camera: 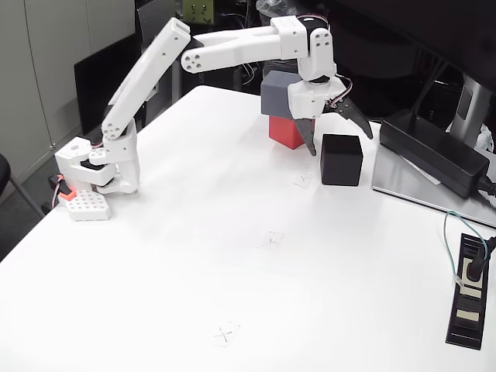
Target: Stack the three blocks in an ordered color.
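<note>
grey block [277,94] is sitting on red block [285,131]; your tool [341,136] is hanging open beside them, black block [342,160] waiting for top.

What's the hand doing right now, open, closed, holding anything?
Hand: open and holding nothing, fingers spread beside the grey block, which sits on the red block. The black block stands apart on the table.

Matte blocks: red [285,132], grey [277,94], black [342,160]; smooth white table [232,294].
</note>
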Robot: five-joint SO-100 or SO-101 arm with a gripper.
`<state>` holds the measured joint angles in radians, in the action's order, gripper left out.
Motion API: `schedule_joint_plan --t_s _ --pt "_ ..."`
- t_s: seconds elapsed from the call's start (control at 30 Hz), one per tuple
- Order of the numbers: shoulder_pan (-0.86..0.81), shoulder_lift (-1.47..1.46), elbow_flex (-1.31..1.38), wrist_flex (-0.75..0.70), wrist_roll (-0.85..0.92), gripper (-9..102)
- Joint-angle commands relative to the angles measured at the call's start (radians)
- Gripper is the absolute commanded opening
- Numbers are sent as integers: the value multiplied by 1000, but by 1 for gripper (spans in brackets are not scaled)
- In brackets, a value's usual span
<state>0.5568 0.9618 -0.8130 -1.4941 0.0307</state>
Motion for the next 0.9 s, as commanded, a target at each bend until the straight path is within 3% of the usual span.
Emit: schedule_joint_plan --t_s 0.0,0.43,0.63,0.87 --pt "-5 9 17 14 -6 40" --pt "-2 -71 34 12 0 14" --pt "2 -28 91 -17 8 11" --pt "43 74 221 -91 164 10"
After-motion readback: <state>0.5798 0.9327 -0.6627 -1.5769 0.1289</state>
